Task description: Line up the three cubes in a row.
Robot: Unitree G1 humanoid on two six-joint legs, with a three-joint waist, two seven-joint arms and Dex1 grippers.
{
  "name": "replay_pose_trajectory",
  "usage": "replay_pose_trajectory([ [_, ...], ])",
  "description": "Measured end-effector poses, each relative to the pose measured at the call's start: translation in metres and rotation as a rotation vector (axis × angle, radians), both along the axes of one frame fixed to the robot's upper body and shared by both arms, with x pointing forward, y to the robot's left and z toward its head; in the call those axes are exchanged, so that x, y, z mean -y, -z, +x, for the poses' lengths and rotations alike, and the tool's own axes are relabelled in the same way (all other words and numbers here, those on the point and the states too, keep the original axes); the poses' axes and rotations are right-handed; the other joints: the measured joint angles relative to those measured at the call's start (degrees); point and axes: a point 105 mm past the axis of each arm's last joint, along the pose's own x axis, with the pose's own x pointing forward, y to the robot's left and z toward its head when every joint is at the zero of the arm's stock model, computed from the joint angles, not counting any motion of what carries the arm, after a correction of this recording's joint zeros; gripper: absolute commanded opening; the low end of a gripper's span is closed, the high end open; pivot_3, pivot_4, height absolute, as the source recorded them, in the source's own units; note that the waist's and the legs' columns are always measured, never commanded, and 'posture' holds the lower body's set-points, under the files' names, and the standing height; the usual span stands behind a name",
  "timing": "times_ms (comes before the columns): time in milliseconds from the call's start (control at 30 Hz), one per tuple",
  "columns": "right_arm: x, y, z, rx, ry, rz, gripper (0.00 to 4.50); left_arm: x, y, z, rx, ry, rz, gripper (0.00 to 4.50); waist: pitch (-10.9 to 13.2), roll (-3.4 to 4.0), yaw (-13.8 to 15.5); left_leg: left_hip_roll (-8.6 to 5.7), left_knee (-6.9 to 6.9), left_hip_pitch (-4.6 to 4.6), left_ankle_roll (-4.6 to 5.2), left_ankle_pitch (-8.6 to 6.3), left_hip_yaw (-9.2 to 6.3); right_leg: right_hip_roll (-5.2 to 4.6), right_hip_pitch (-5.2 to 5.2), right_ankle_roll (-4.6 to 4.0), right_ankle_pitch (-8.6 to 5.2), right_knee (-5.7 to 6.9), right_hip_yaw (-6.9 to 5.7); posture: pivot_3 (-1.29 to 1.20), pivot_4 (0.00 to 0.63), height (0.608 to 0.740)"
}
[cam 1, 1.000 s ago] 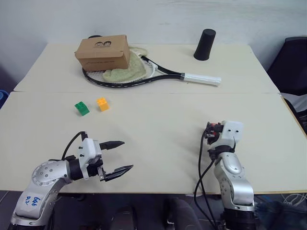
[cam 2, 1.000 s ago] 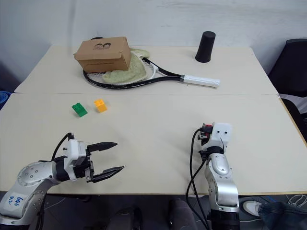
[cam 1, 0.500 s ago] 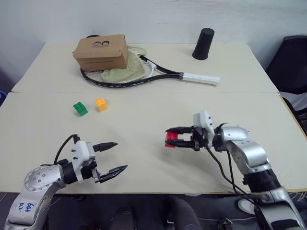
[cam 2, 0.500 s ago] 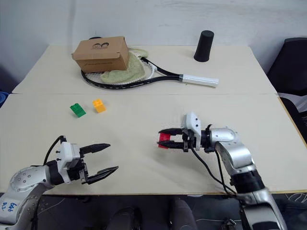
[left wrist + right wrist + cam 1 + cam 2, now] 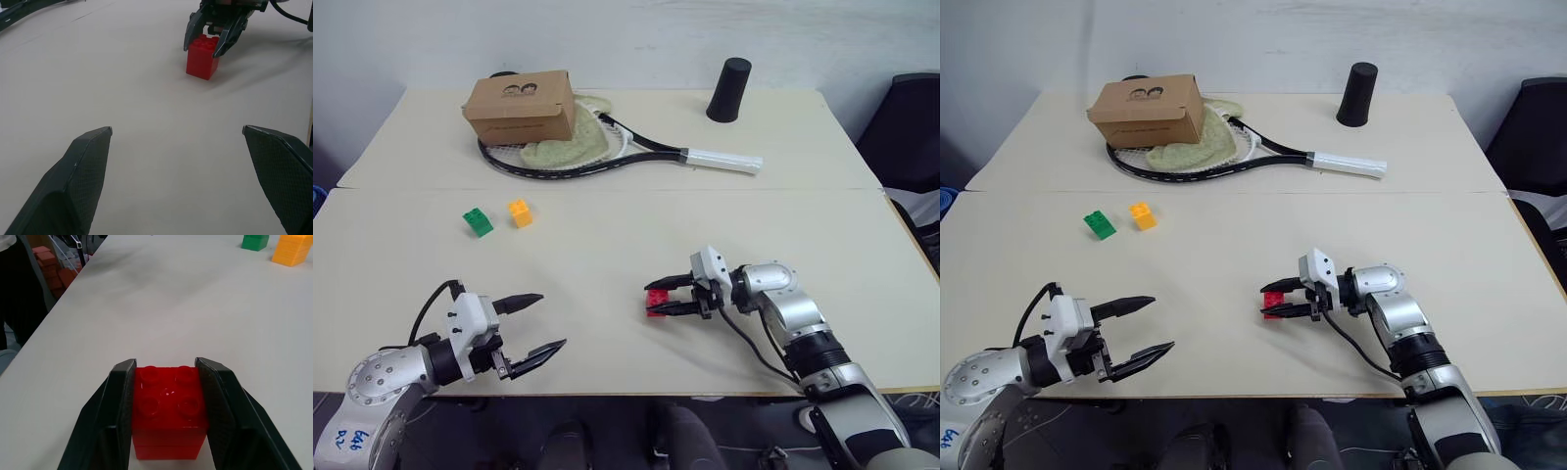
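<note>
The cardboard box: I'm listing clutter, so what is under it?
The cardboard box rests on a yellow-green cloth lying over a racket head. Whatever lies beneath the box's middle is covered.

both arms were brushed silver metal with rounded joint housings. the left arm (image 5: 386,377) carried handwritten blue marks on a white patch near its lower segment, and a thin black cable looped from its wrist over the white block behind the left claw (image 5: 536,325). the right arm (image 5: 798,323) had a dark band between its silver segments and a black cable trailing beneath it. a white block with small dark screw holes sat behind the right claw (image 5: 658,297). each claw had two black tapered fingers (image 5: 80,183) with a finely cross-hatched inner face.
</note>
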Motion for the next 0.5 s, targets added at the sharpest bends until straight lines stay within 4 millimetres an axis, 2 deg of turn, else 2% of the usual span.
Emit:
replay_pose_trajectory([
  [133, -0.001, -0.009, -0.001, 0.048, 0.0, 0.051, 3.83, -0.008, -0.003, 0.0, 0.009, -0.031, 0.01, 4.5, 0.01, 0.02, -0.04, 0.0, -0.02, -0.01, -0.01, 0.0, 0.01, 0.0, -0.02, 0.0, 0.0, -0.02, 0.0, 0.0, 0.15, 0.74],
  [200, 0.0, -0.026, -0.001, 0.09, 0.001, 0.106, 4.47, -0.02, -0.003, -0.003, 0.007, -0.08, 0.021, 4.5, 0.02, 0.03, -0.08, 0.01, -0.03, -0.02, -0.02, -0.01, 0.0, -0.01, -0.03, -0.01, 0.0, -0.02, 0.0, 0.0, 0.15, 0.74],
  [300, 0.003, -0.045, 0.0, 0.145, 0.03, 0.164, 4.47, -0.039, 0.001, -0.007, 0.002, -0.168, 0.019, 4.5, 0.02, 0.03, -0.04, 0.01, -0.03, -0.01, -0.02, -0.02, -0.01, -0.03, -0.02, -0.01, -0.01, -0.03, -0.01, 0.0, 0.15, 0.74],
  [367, 0.016, -0.062, -0.001, 0.187, 0.088, 0.214, 4.47, -0.074, 0.012, -0.016, -0.006, -0.348, 0.0, 4.5, 0.02, 0.03, 0.04, 0.01, -0.06, -0.04, -0.02, -0.06, -0.02, -0.08, -0.04, -0.03, -0.02, -0.11, -0.07, 0.0, 0.15, 0.74],
  [500, 0.052, -0.064, -0.009, 0.16, 0.218, 0.331, 4.47, -0.137, 0.026, -0.044, 0.001, -0.702, -0.054, 4.5, 0.02, -0.01, 0.29, -0.01, -0.05, -0.14, 0.1, -0.16, -0.07, -0.13, -0.01, -0.03, -0.02, -0.31, -0.15, 0.0, 0.15, 0.74],
])
